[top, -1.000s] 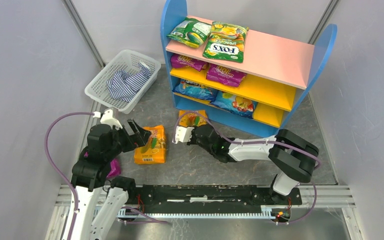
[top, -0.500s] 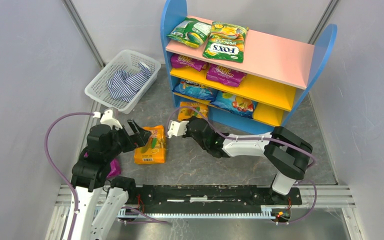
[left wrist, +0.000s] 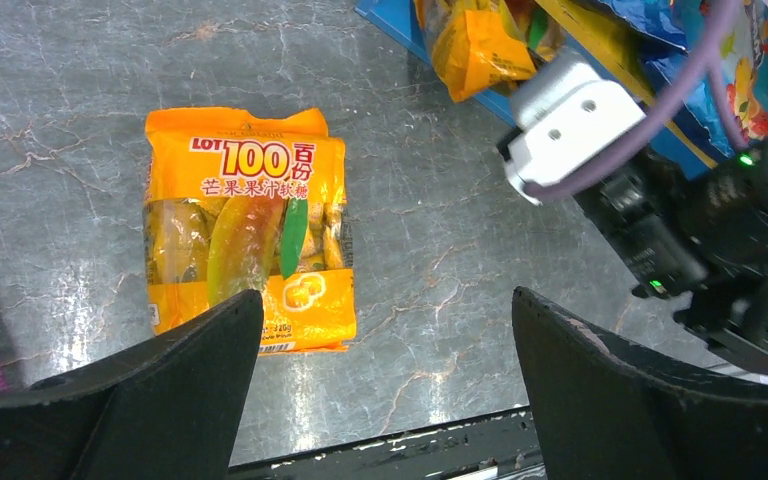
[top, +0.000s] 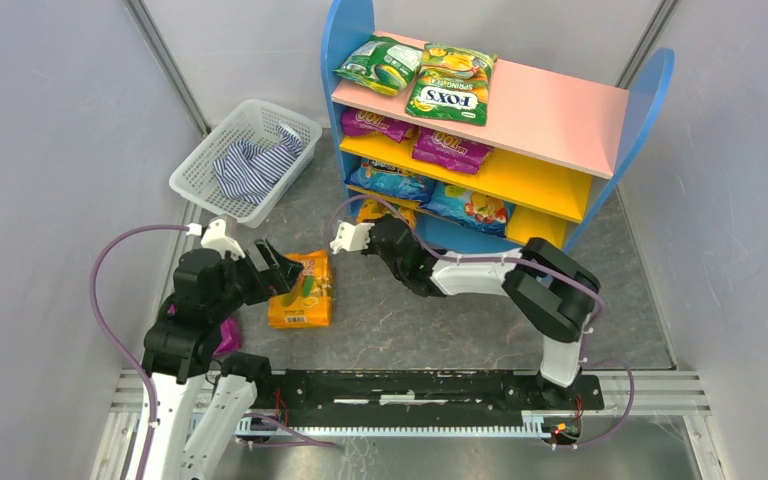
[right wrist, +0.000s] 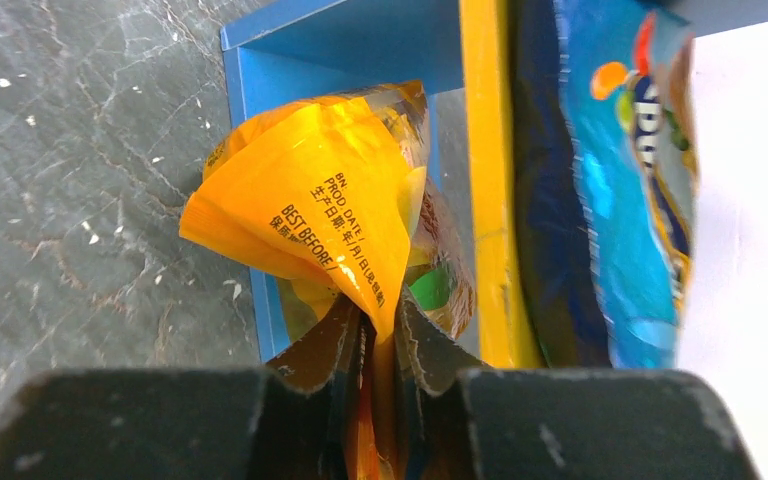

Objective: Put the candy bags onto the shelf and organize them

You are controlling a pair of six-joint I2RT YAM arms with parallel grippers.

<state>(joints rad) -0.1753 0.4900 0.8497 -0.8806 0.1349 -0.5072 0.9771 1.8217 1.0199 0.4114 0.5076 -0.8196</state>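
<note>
**Orange pouch pinched at the mouth of the shelf's lowest bay**

The right tool (right wrist: 375, 335) is nearly closed, its dark fingers pinching the seam of a glossy orange plastic candy bag (right wrist: 310, 190). The bag rises from the fingertips creased and folded over, with black date print on its back and a clear window showing sweets.

Straight ahead of this tool stands the small three-tier shelf with rounded blue side panels (top: 650, 90). The held bag's far end sits at the front edge of the blue base board (right wrist: 340, 40), under the lower yellow board (right wrist: 482, 150). A glossy blue candy bag (right wrist: 610, 180) lies on the other side of that board, close to the held bag but parted from it. Off the tool's left side runs bare grey marbled desk (right wrist: 80, 150).

The left tool (left wrist: 385, 298) is spread wide and holds nothing. Below it, partly between its fingers, a second orange candy bag with "100" lettering (left wrist: 245, 230) lies flat and face up, touching neither finger. Open desk separates it from the right tool.

A purple candy bag (top: 228, 338) shows beside the left arm, mostly hidden. Beyond the left tool, a white plastic mesh basket (top: 200, 175) holds a blue-white striped cloth (top: 255, 165), just beside the shelf's left panel.
</note>
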